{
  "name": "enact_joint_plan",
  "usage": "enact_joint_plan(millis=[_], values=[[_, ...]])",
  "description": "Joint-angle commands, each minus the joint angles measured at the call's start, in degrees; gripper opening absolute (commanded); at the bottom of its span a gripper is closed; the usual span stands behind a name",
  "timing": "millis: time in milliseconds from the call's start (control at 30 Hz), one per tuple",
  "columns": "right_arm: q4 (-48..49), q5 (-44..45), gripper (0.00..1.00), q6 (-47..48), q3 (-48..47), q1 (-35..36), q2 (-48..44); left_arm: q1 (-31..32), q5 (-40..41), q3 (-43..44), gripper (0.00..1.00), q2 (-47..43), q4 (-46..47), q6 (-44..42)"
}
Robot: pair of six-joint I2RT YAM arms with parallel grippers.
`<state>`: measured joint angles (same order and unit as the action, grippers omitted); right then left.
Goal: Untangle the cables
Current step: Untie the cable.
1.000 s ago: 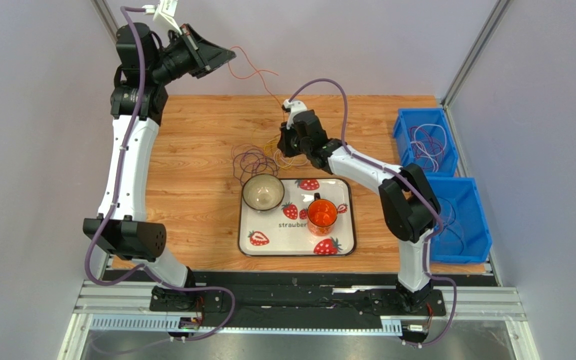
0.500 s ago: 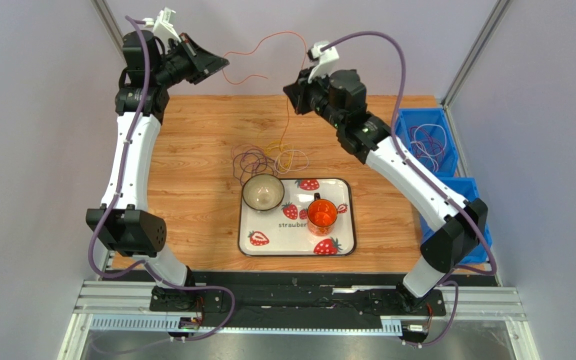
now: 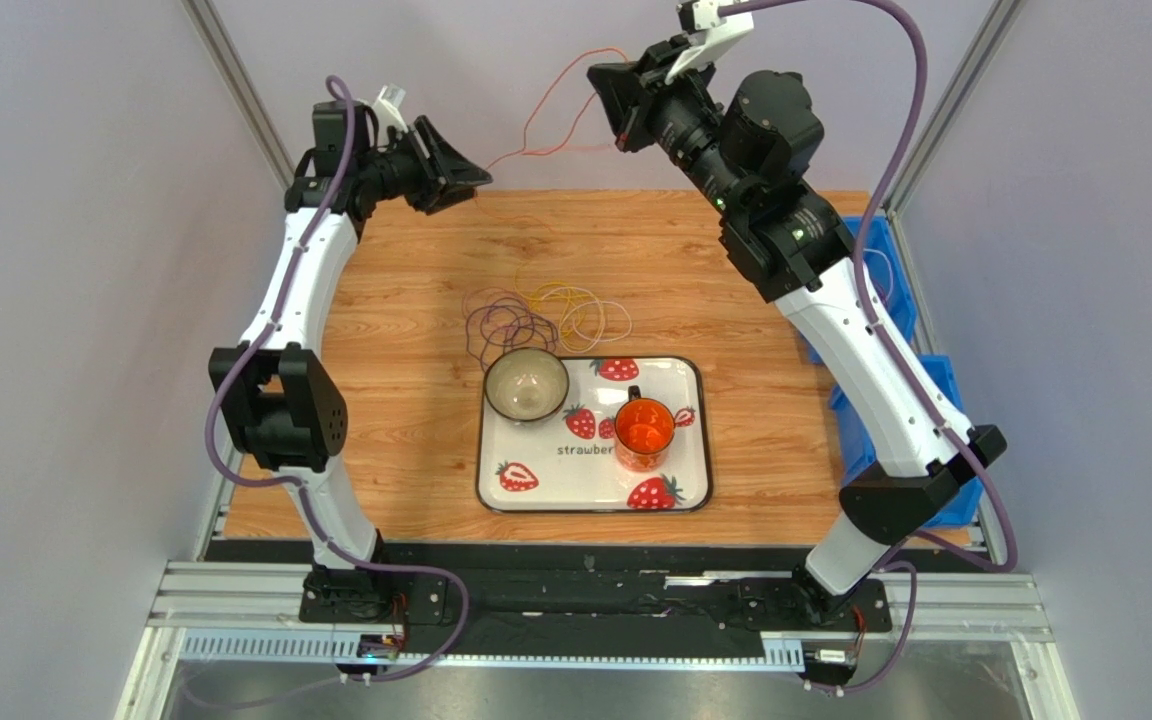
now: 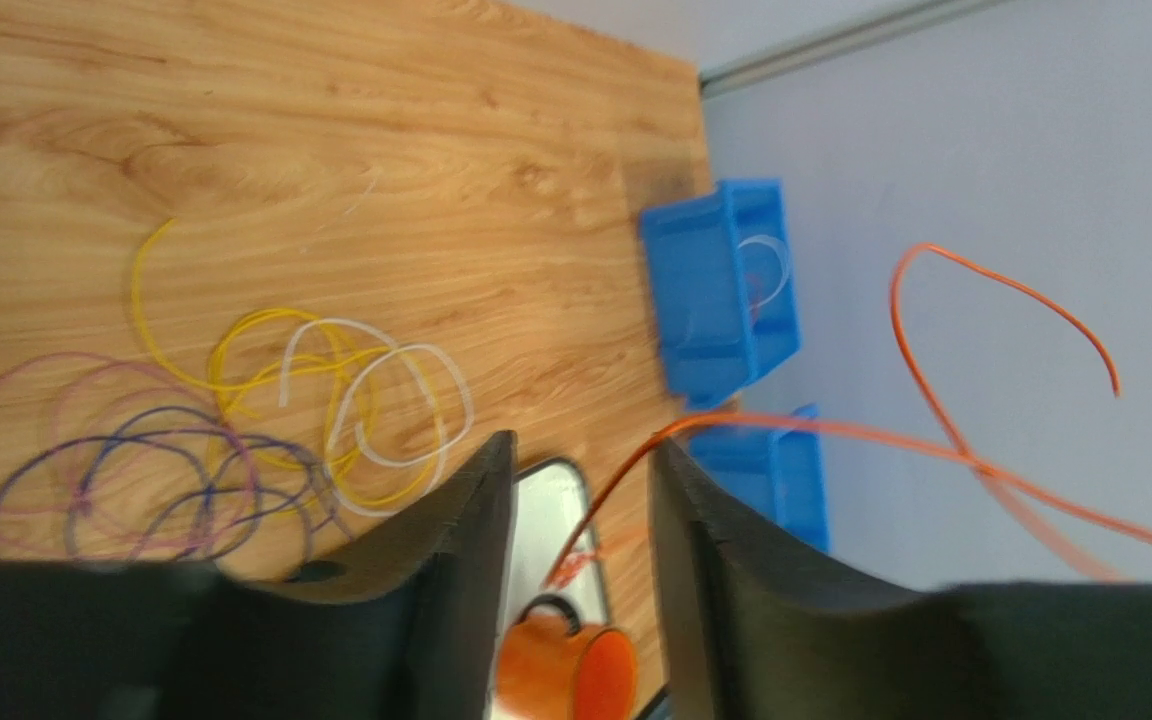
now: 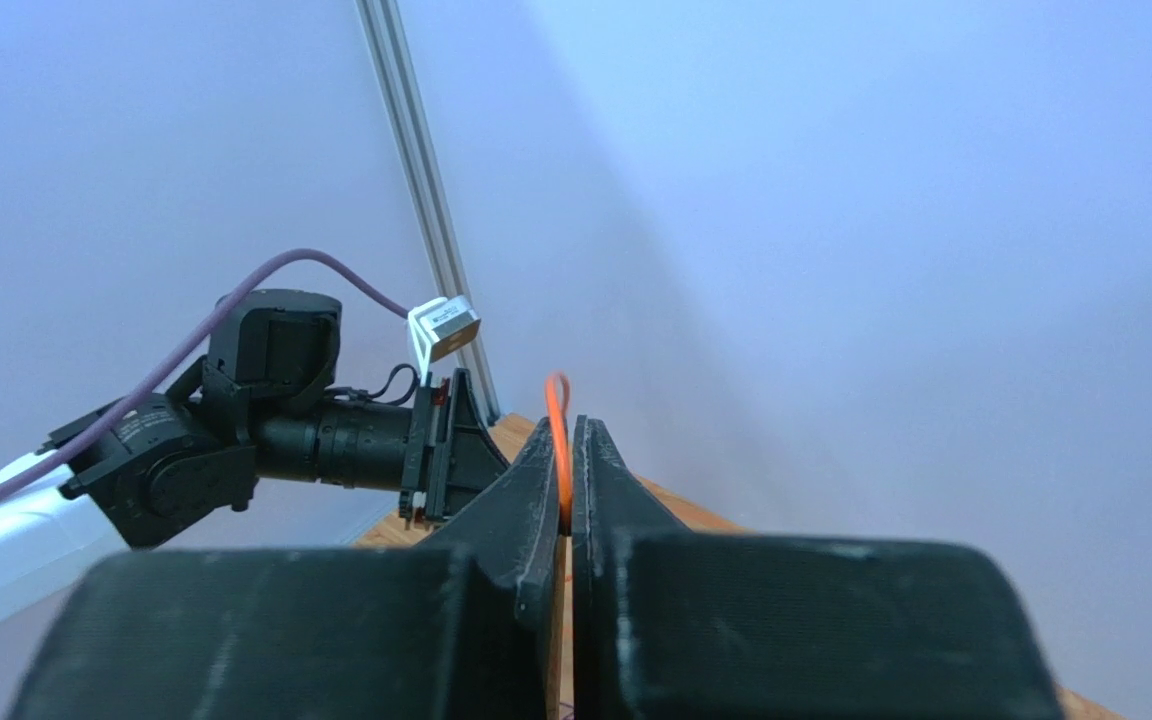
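One orange cable hangs in the air at the back of the table between my two grippers. My right gripper is raised high and is shut on it; the right wrist view shows the cable pinched between the closed fingers. My left gripper is open. In its wrist view the orange cable runs loose through the gap between the fingers, not pinched. The other cables lie on the wood as purple loops and yellow loops.
A strawberry-print tray holds a bowl and an orange mug just in front of the loops. Two blue bins stand at the right edge, with cable loops in them. Frame posts rise at both back corners.
My right arm has lifted up and back, pulling the orange cable out of the pile. My left gripper has opened and moved right and down, letting go of the cable.
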<state>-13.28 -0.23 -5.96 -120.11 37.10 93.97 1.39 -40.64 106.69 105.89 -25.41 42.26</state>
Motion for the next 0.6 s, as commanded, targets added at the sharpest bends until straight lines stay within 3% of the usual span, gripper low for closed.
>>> enact_joint_plan(millis=[0, 33, 67, 233, 467, 567], values=[[-2.2, 3.5, 0.0, 3.0, -4.2, 0.3, 2.1, 0.5, -1.6, -0.9, 0.71, -1.3, -2.9, -3.1], [-2.3, 3.7, 0.0, 3.1, -4.2, 0.3, 2.1, 0.6, -1.2, -1.3, 0.86, -1.9, -3.3, -3.5], [-2.4, 4.0, 0.0, 3.6, -4.2, 0.0, 2.0, 0.6, -1.0, -2.6, 0.89, -2.3, -3.9, -3.9], [-2.8, 7.4, 0.0, 5.8, -2.2, -0.4, 0.6, 0.7, 0.3, -7.5, 0.9, -7.2, -6.7, -6.3], [-1.7, 8.7, 0.0, 7.1, 5.1, -5.1, -5.5, 1.4, 6.3, -25.2, 0.92, -20.1, -7.5, -10.9], [-1.4, 8.8, 0.0, 7.0, 6.3, -7.0, -6.6, 1.4, 8.8, -27.6, 0.92, -22.8, -9.7, -13.7]])
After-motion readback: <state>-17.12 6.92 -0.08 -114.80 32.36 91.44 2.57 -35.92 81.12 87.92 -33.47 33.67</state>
